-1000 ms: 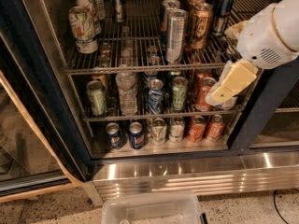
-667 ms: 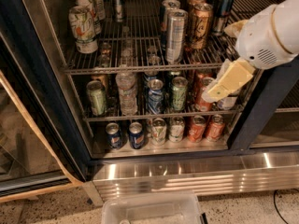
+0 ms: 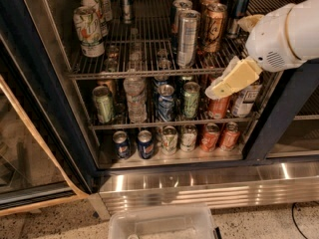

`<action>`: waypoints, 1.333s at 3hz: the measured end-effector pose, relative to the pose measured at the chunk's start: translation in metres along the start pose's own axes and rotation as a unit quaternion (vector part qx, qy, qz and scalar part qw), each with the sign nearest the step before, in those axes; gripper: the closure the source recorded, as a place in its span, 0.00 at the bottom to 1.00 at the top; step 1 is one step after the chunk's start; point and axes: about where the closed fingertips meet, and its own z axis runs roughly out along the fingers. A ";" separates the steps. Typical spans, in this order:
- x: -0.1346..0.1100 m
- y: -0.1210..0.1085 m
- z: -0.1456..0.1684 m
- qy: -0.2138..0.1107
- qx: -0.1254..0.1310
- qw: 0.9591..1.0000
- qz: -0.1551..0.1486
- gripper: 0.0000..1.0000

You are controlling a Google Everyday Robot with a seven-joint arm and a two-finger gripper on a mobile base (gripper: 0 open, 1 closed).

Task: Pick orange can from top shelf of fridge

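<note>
The orange can (image 3: 214,26), tall and copper-coloured with a dark emblem, stands upright at the right of the top shelf (image 3: 124,74), a grey wire rack inside the fridge (image 3: 42,91). My gripper (image 3: 227,55) hangs from the white arm at the right, just in front of and to the right of the can. It is open and empty. One cream finger (image 3: 232,78) points down-left below the shelf's front rail, and the other (image 3: 248,20) sits beside the can's upper part. The can is not touched.
A tall silver can (image 3: 188,38) stands just left of the orange can, with more cans behind. Green-white cans (image 3: 88,31) stand at the shelf's left. Lower racks hold a water bottle (image 3: 134,97) and soda cans (image 3: 219,106). A clear bin (image 3: 159,223) sits on the floor.
My gripper has moved up and to the left, from in front of the middle rack toward the top shelf's front rail and the orange can. The cans have not moved.
</note>
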 end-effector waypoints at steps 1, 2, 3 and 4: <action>0.000 0.000 0.000 0.000 0.000 1.000 0.000 0.00; 0.000 -0.009 0.006 -0.014 0.017 1.000 0.005 0.00; 0.008 -0.027 0.014 -0.031 0.052 0.998 0.034 0.00; 0.009 -0.046 0.016 -0.049 0.100 0.992 0.053 0.00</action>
